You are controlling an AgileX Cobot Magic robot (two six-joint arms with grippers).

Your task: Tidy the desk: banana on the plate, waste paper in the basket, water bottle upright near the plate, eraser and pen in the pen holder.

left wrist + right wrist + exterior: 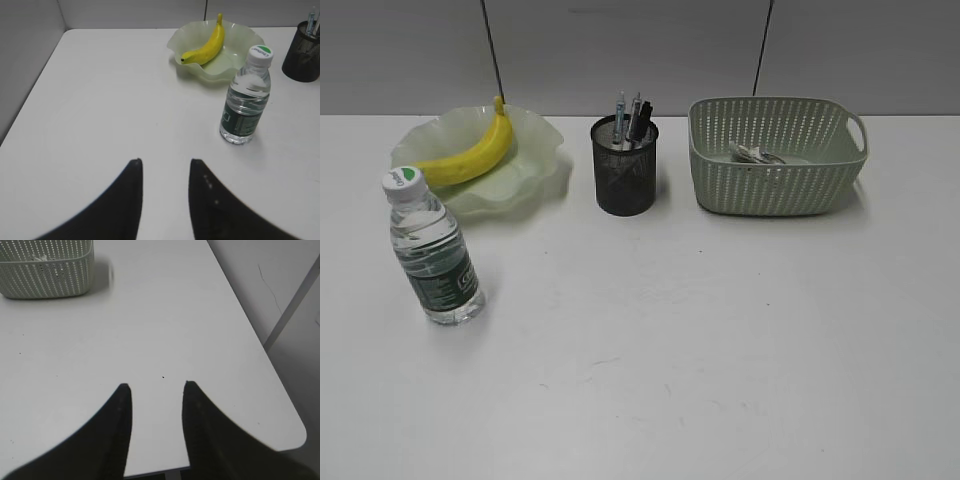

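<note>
My left gripper (165,167) hangs spread and empty at the bottom of its frame, with the bottle (245,97) upright at right and the banana (206,44) in the plate (240,37) up top. My right gripper (154,390) is parted too (nothing between), the basket (47,270) far upper left.

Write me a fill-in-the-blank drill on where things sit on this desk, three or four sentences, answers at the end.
1. The banana lies on the pale green ____.
2. The water bottle stands ____ on the desk, cap up.
3. The pens stick out of the black mesh ____.
4. The left claw holds ____ between its open jaws.

Missing words: plate; upright; pen holder; nothing
</note>
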